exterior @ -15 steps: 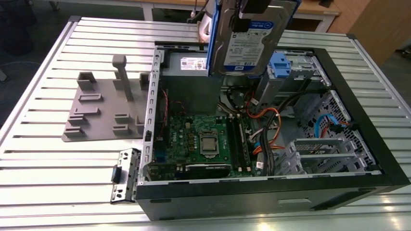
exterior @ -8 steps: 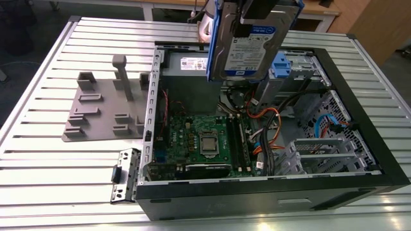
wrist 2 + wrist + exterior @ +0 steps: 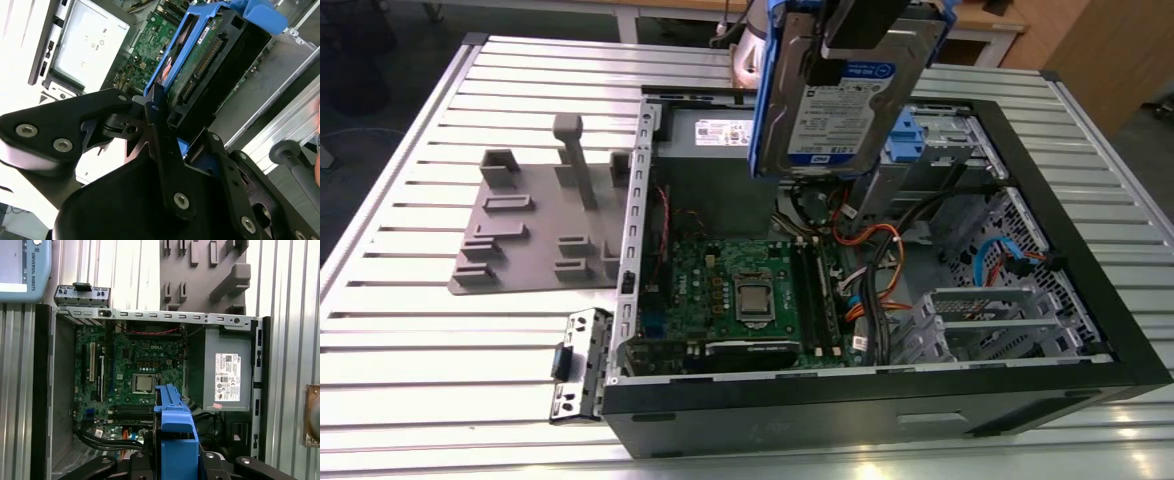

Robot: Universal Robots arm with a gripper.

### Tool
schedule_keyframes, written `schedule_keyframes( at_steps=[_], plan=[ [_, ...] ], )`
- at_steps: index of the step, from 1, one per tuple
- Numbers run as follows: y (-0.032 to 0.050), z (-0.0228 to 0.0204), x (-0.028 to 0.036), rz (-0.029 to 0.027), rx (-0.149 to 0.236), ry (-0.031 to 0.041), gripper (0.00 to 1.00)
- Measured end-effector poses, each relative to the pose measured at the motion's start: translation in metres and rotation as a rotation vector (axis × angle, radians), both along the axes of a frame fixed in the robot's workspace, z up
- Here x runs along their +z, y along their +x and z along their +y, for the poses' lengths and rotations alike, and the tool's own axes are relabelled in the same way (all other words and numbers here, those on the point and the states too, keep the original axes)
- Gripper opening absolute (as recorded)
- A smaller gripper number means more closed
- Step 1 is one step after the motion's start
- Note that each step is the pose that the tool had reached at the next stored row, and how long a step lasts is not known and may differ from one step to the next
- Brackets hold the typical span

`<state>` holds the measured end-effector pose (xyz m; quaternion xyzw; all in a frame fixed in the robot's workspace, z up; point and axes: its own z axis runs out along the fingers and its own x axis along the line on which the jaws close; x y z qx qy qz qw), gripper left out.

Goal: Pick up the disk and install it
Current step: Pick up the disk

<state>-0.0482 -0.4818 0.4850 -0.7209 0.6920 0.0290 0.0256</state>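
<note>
The disk (image 3: 843,105), a silver hard drive with a blue-and-white label and blue plastic rails, hangs upright in the air above the back of the open computer case (image 3: 881,405). My gripper (image 3: 854,40) is shut on its upper end. In the second wrist view the black fingers (image 3: 156,117) clamp the blue-framed disk (image 3: 210,55), whose circuit-board side and connector show. Seen in the first wrist view, the disk's blue rail edge (image 3: 172,425) sits between the gripper (image 3: 170,465) and the case interior below.
The case lies open on a slatted metal table (image 3: 440,400). Inside are a green motherboard (image 3: 747,290), a grey power-supply box (image 3: 714,135), a metal cage with a blue tab (image 3: 907,150) and loose cables (image 3: 881,270). A grey fixture plate (image 3: 534,225) and a small bracket (image 3: 580,365) lie at the exterior view's left.
</note>
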Motion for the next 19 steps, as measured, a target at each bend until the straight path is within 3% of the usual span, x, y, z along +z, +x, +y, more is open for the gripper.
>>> schedule_keyframes(
  at_steps=[19],
  plan=[
    [0.0,-0.0191,-0.0009,0.0,0.0,0.0,0.36]
  ],
)
